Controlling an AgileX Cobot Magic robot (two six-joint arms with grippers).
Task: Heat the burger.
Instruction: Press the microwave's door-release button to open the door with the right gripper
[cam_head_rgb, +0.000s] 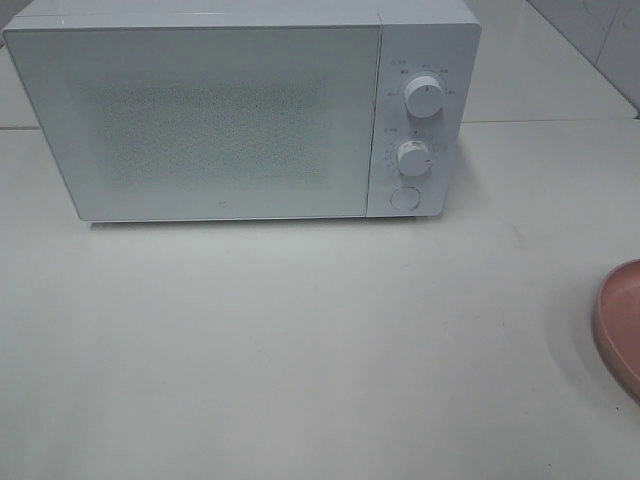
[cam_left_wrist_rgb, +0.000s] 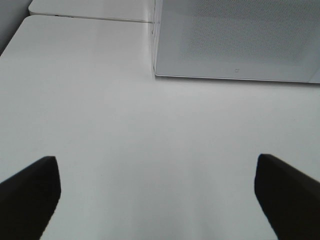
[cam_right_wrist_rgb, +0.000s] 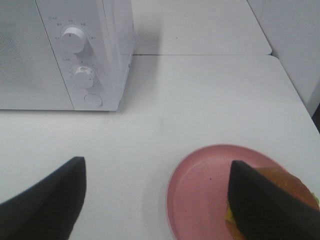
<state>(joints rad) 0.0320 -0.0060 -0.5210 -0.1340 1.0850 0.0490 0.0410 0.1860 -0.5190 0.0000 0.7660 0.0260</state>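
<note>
Right gripper (cam_right_wrist_rgb: 156, 170) part open, empty, above pink plate (cam_right_wrist_rgb: 200, 195), likely readied to grasp. Burger (cam_right_wrist_rgb: 292, 185) on plate, partly behind one finger. Left gripper (cam_left_wrist_rgb: 156, 165) wide, facing shut microwave (cam_head_rgb: 200, 120).

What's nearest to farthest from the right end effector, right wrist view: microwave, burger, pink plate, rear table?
1. Burger and pink plate, just below the right end effector; too close to rank.
2. Microwave, farther ahead.
3. Rear table, farthest back.
</note>
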